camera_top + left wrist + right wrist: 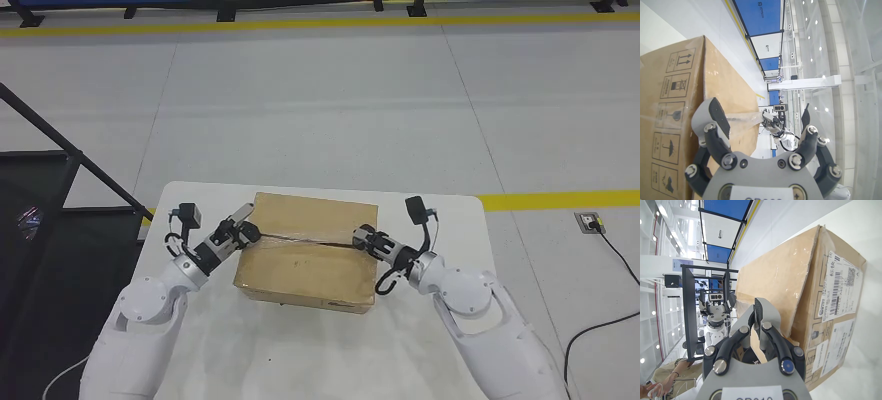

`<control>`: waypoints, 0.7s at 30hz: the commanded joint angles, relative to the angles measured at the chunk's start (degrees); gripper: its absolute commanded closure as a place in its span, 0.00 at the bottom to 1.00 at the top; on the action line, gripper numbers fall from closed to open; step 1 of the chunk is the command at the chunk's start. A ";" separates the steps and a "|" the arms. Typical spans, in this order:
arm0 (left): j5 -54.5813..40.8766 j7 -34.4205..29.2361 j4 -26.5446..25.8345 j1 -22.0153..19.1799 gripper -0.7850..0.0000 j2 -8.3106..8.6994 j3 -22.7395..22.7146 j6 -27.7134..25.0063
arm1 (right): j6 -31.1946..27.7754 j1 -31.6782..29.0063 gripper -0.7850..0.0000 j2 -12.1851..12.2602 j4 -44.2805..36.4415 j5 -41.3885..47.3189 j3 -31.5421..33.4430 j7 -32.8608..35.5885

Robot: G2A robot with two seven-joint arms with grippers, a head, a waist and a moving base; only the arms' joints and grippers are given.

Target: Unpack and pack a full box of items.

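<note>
Top view: left claw point(247, 230) apart, right claw point(359, 239) together, at opposite ends of box point(300, 272).

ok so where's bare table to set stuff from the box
Widest patch: table on the robot's side of the box. Narrow strip behind the box too. Crowded at both box ends, by the left gripper and right gripper.

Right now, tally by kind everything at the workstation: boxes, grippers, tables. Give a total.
cardboard box: 1
grippers: 2 (left gripper, right gripper)
white table: 1
Total: 4
</note>
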 commanded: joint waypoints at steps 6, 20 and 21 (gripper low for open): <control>-0.19 -0.16 -0.30 -0.01 0.00 0.08 0.16 -0.27 | -1.04 -2.14 1.00 0.40 -2.51 -1.11 0.96 0.26; -0.20 0.20 0.58 -0.71 0.00 0.01 1.47 0.10 | 0.87 -2.62 0.91 0.60 -3.51 -6.71 0.06 -1.33; -0.23 0.22 0.68 -0.79 0.00 0.00 1.57 0.09 | 0.95 -2.70 0.85 0.62 -3.64 -7.34 -0.07 -1.47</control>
